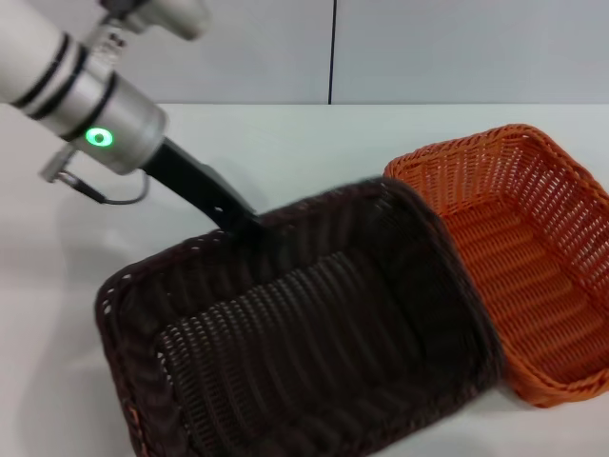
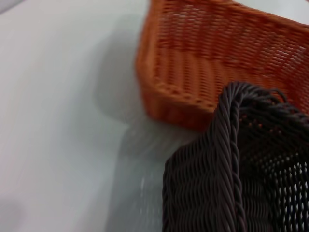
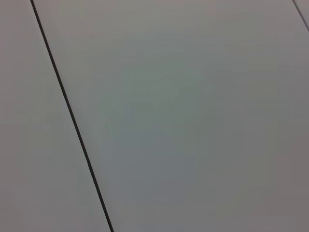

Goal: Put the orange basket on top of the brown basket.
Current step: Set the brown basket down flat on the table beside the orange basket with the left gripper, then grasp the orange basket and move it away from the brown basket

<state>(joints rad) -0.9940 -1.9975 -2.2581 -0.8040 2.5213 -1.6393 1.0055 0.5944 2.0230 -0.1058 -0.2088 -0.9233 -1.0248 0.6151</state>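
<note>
The left claw (image 1: 240,221) reaches down from the upper left and grips the far rim of the brown basket (image 1: 304,333), holding it tilted above the white worktop (image 1: 285,143). The brown basket's right end overlaps the near left edge of the orange basket (image 1: 533,257), which sits flat on the worktop at the right. The left wrist view shows the brown rim (image 2: 231,140) just beside the orange wall (image 2: 193,67). The right claw shows in no view, so its state cannot be told.
</note>
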